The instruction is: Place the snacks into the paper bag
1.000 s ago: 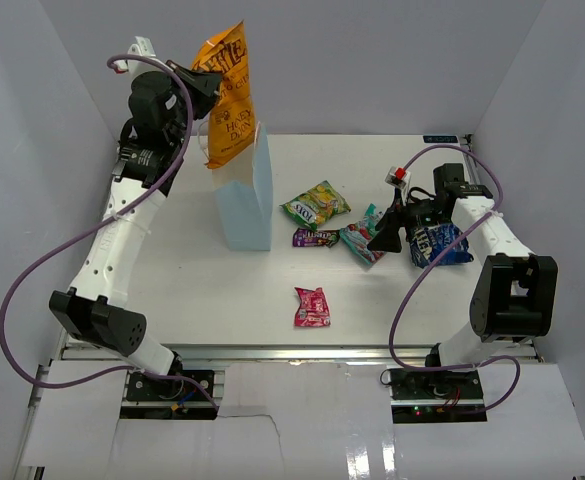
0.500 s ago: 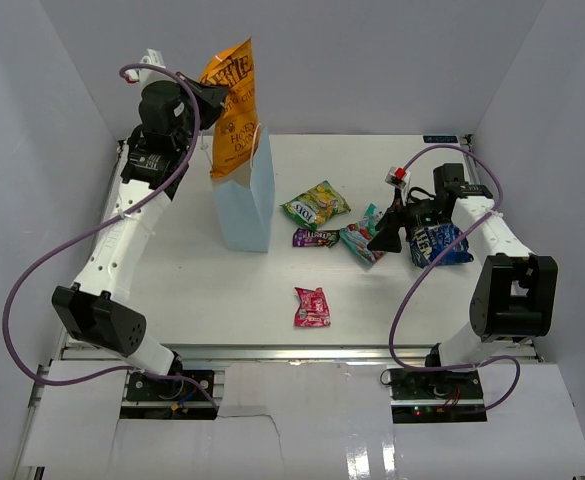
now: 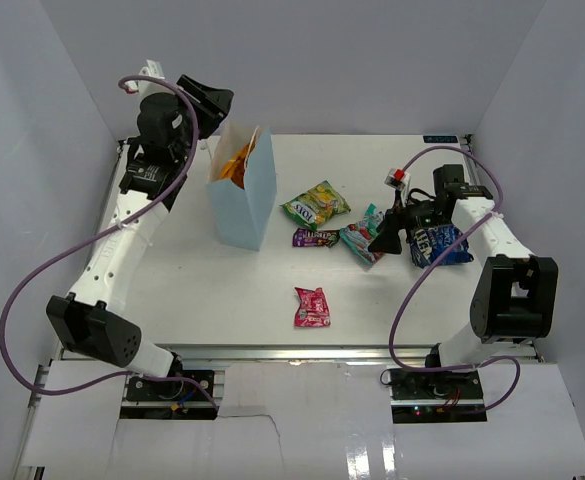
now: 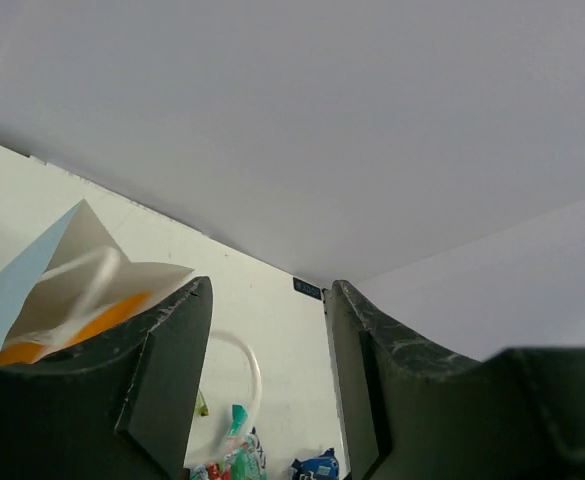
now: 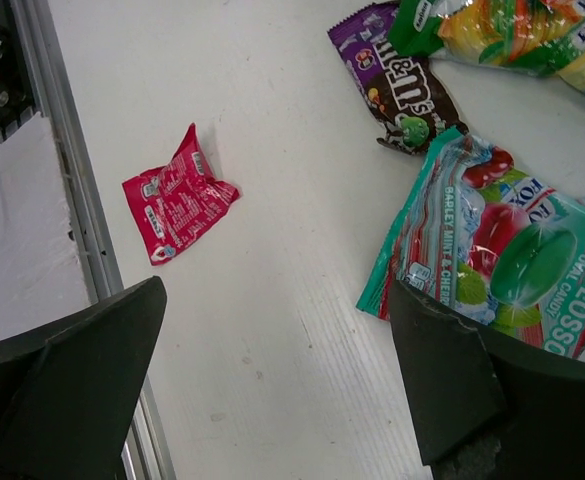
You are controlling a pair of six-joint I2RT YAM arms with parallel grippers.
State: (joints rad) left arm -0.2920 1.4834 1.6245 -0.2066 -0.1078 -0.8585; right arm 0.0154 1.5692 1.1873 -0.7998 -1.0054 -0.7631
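Now that the left pincer (image 3: 208, 100) has opened, the chip bag (image 3: 236, 166) sits inside the paper bag (image 3: 244, 212), with only its orange top showing at the mouth. A second ago it hung from that pincer above the opening. The jaws now stand apart and empty, just above and behind the paper bag's rim. By the look of it, one snack of six is placed.

Five snacks remain on the worktop (image 3: 192, 290), all to the right of the paper bag:
- the yellow-green bag (image 3: 315, 203) and purple packet (image 3: 314, 237), nearest
- the teal bag (image 3: 360, 240), farther right
- the blue bag (image 3: 442, 244), farthest right
- the pink-red packet (image 3: 311, 306), right of the paper bag and nearer the arm bases, well apart from it

The right pincer (image 3: 382, 240), its jaws wide and empty, hovers low beside the teal bag, where it was a second ago. It seems poised for the next pick.
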